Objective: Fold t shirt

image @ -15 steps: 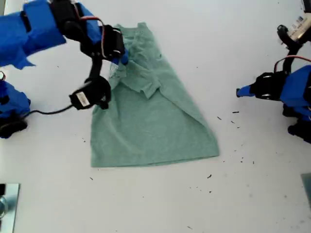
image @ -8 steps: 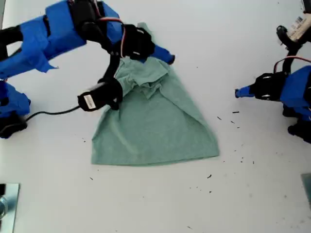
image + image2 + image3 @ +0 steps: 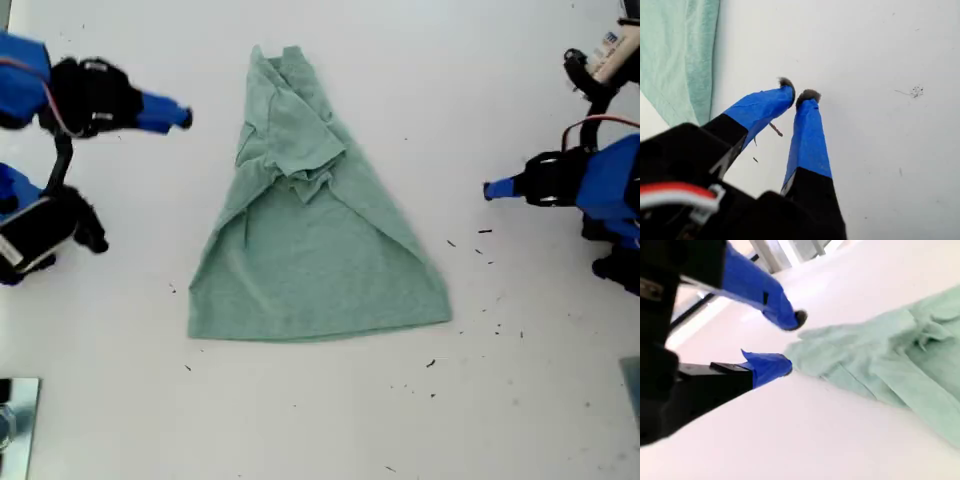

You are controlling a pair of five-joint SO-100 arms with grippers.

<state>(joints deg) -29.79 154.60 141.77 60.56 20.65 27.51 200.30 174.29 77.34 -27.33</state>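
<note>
The pale green t shirt (image 3: 310, 250) lies flat in the middle of the white table. Both sides are folded inward, so it is narrow at the far end and wide at the near hem. My second gripper (image 3: 178, 117) hovers at the exterior view's left, clear of the cloth. Its jaws are open and empty (image 3: 792, 341), with the t shirt (image 3: 890, 360) just beyond them. My first gripper (image 3: 490, 189) rests at the exterior view's right, apart from the shirt. Its blue fingers are shut on nothing (image 3: 797, 91), and the t shirt edge (image 3: 675, 55) shows off to one side.
Dark specks (image 3: 480, 250) dot the table between the shirt and my first arm. A metal piece (image 3: 15, 415) sits at the exterior view's lower left corner. The second arm's black camera module and cable (image 3: 45, 225) hang at the exterior view's left edge.
My second gripper carried the shirt's upper flap across toward the exterior view's right, let it go and pulled back to the left. The first arm has not moved.
</note>
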